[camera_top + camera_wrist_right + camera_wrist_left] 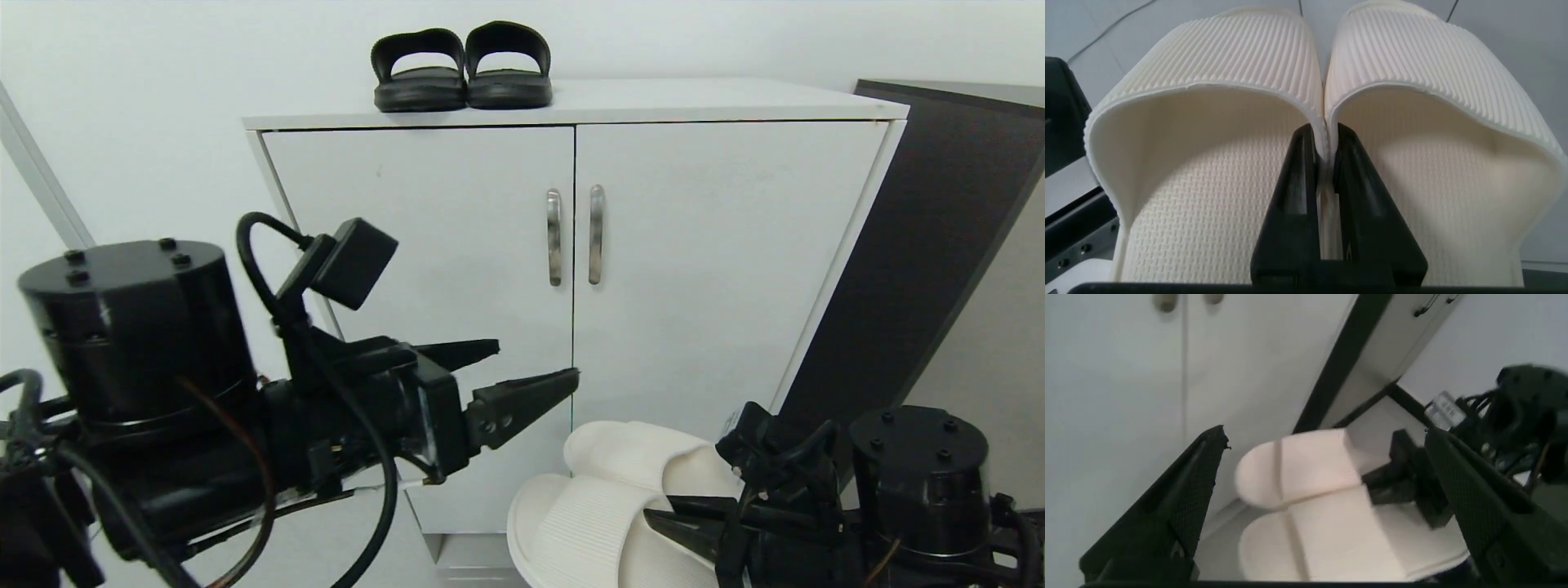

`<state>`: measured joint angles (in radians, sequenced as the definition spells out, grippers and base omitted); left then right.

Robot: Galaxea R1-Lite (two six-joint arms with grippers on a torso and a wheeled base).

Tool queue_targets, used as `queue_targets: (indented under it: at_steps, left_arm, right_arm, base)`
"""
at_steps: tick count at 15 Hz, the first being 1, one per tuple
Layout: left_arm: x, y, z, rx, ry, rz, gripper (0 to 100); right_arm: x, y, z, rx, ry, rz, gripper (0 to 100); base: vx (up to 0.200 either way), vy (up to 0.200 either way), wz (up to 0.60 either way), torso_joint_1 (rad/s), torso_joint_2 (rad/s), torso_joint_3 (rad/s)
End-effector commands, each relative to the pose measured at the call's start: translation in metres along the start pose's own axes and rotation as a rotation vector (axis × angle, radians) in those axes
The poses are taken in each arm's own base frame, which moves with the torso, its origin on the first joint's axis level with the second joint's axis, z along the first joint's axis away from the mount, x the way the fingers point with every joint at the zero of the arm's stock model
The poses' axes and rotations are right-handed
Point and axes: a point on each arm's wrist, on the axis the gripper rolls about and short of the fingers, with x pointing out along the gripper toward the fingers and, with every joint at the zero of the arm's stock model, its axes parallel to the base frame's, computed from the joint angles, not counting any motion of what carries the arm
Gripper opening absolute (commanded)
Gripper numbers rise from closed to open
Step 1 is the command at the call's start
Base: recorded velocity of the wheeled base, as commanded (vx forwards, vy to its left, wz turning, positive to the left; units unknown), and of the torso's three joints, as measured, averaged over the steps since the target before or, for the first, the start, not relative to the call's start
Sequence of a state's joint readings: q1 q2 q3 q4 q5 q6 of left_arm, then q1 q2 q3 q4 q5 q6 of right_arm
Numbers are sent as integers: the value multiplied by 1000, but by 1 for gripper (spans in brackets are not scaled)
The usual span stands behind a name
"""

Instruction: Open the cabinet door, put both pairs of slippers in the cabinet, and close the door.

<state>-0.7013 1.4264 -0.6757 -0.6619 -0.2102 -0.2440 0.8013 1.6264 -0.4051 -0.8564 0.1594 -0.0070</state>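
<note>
A white two-door cabinet (pixel 457 327) stands with both doors shut, two metal handles (pixel 554 237) at the centre seam. A pair of black slippers (pixel 463 67) rests on its top. My right gripper (pixel 1324 155) is shut on the pair of white slippers (pixel 604 498), pinching the two inner strap edges together, low in front of the right door. My left gripper (pixel 522 371) is open and empty, in front of the left door's lower part, above and left of the white slippers (pixel 1315 506).
A dark panel (pixel 931 269) leans against the cabinet's right side. A white wall lies behind, and a pale floor (pixel 1388 408) runs below the cabinet.
</note>
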Motion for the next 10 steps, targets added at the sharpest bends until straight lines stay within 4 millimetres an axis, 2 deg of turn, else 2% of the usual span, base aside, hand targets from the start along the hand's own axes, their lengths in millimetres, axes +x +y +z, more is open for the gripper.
queue_targets:
  at_steps: [1, 3, 10]
  left_arm:
    - [32, -4, 8, -53, 0, -43, 100]
    - [48, -4, 16, -54, -12, -75, 100]
    - [79, -9, 53, -100, -38, -252, 100]
  right_arm:
    - [0, 0, 0, -1, -1, 1, 0]
    - [0, 0, -1, 0, 6, 1, 0]
    - [2, 0, -3, 1, 12, 3, 0]
  base:
    - [0, 0, 0, 0, 0, 0]
    - [0, 0, 0, 0, 0, 0]
    - [0, 0, 0, 0, 0, 0]
